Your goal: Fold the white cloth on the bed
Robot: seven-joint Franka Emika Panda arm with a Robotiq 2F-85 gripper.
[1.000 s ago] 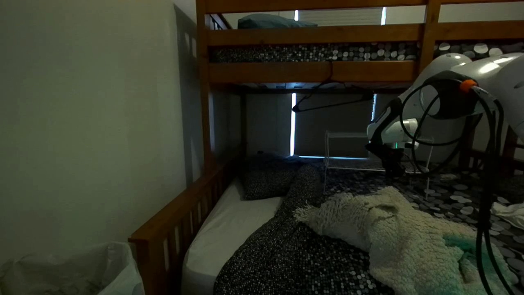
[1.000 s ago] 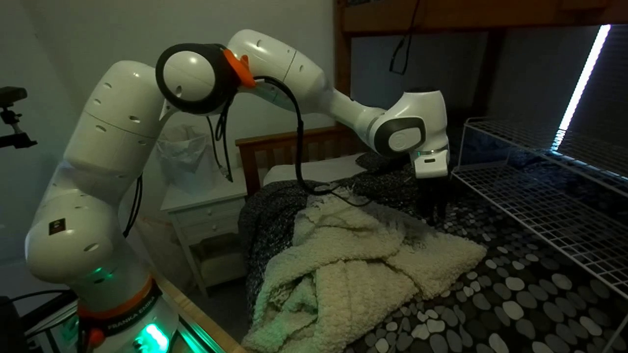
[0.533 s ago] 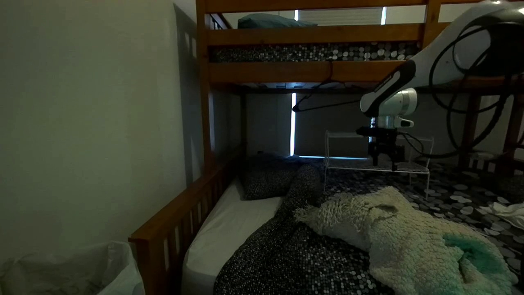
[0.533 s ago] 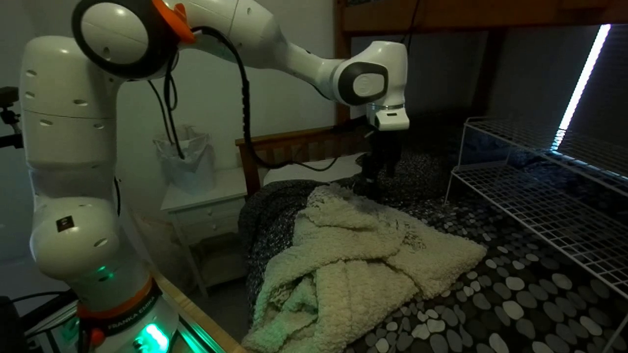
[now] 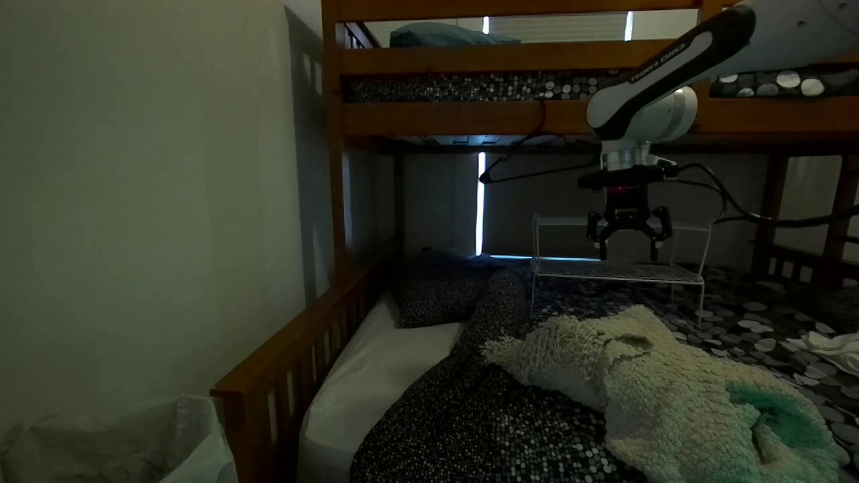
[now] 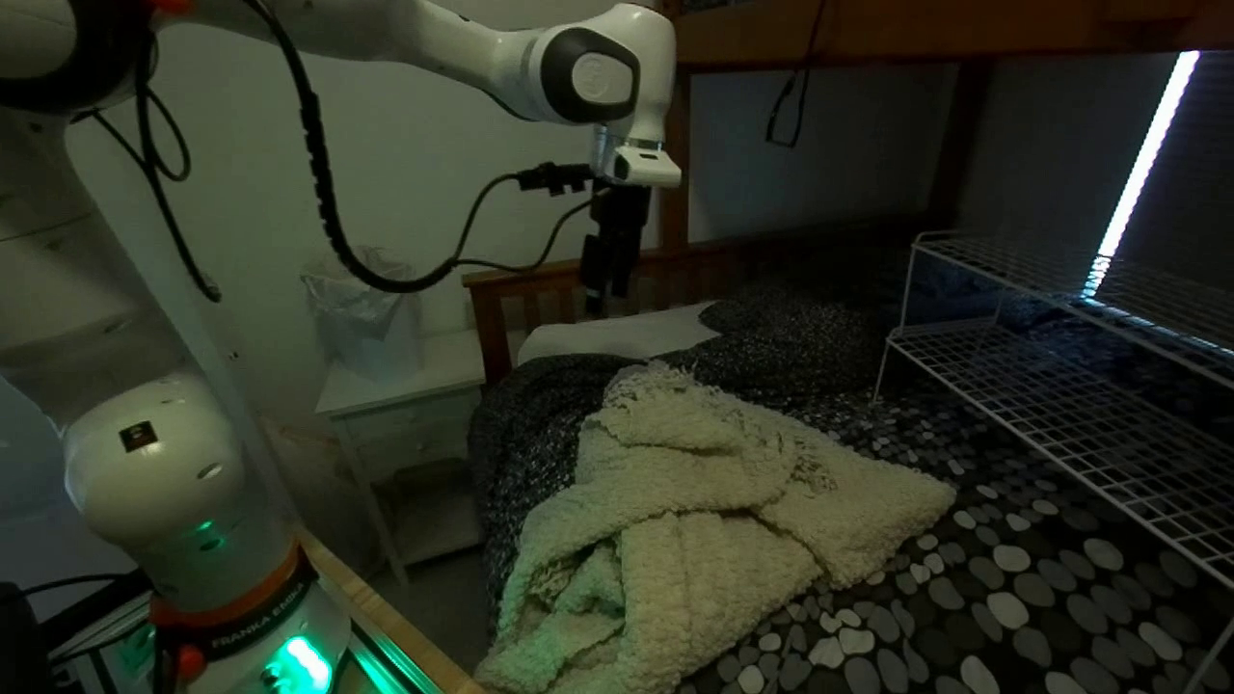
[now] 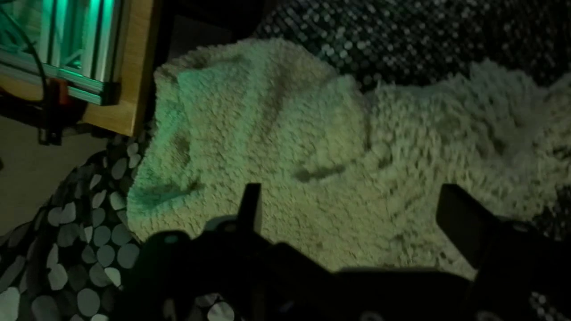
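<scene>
The white cloth (image 5: pixel 671 389) lies rumpled across the dark patterned bedding of the bed (image 5: pixel 510 119), in both exterior views. Folds overlap on its surface (image 6: pixel 694 482), and a fringed edge lies toward the pillow end. My gripper (image 5: pixel 629 256) hangs well above the bed, pointing down, its jaws wide apart with nothing between them. In the wrist view the cloth (image 7: pixel 267 133) fills the background below the gripper (image 7: pixel 351 185), clearly apart from the dark fingers (image 7: pixel 464 218). Green light tints one end of the cloth.
A white wire rack (image 6: pixel 1060 414) stands on the bed. From the upper bunk rail hangs a black hanger (image 5: pixel 543 172). A white nightstand (image 6: pixel 405 390) with a lined bin (image 6: pixel 371 318) is beside the bed. Another white fabric piece (image 5: pixel 832 350) lies farther along the bedding.
The arm has risen and drawn back toward its base, taking the gripper from low over the bedding to high above it. The jaws have spread wider. The cloth looks unchanged.
</scene>
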